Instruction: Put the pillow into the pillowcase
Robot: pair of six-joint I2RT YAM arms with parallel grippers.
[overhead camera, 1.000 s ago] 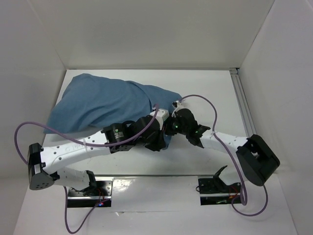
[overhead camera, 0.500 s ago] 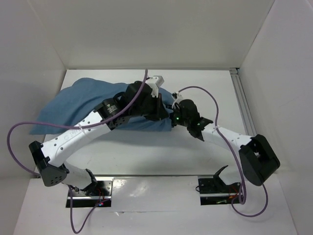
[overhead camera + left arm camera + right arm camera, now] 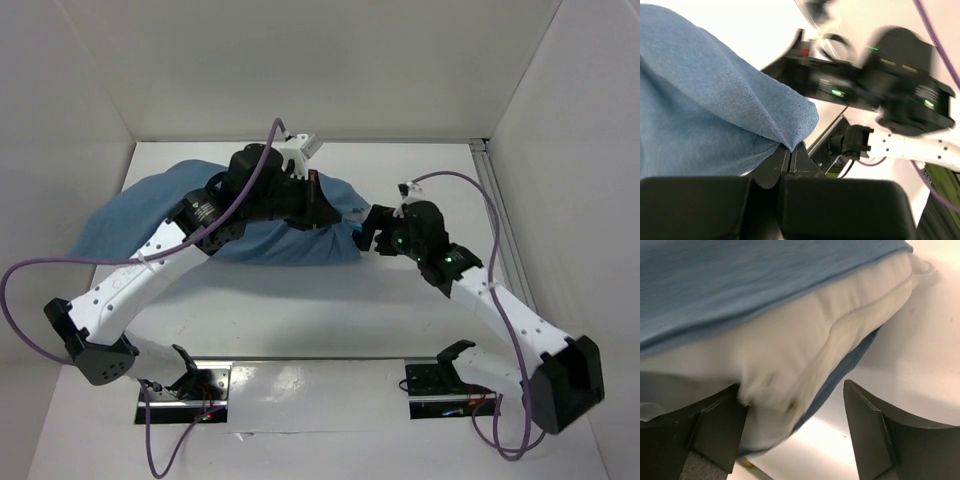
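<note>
- The pillowcase lies wrinkled on the bench. In the overhead view it spans the left and centre of the frame, and its body is bulged out.
- The pillow sits inside the pillowcase. The right wrist view shows one white seamed corner exposed at the opening, with blue cloth above it and a blue strip beneath it.
- The left end effector is fully closed. At the lower centre of the left wrist view it pinches a pointed fold of the pillowcase edge, and the cloth rises from the tips toward the upper left of that frame.
- In the overhead view the left arm reaches across the pillowcase, with its end effector above the cloth's right end near frame centre.
- The right end effector has its jaws wide apart and grips nothing.
- One of its fingers, at lower left of the right wrist view, touches the pillow corner. The other, at lower right, stands clear over bare bench.
- In the overhead view the right end effector sits just beside the pillowcase's right end, near the left end effector.
</note>
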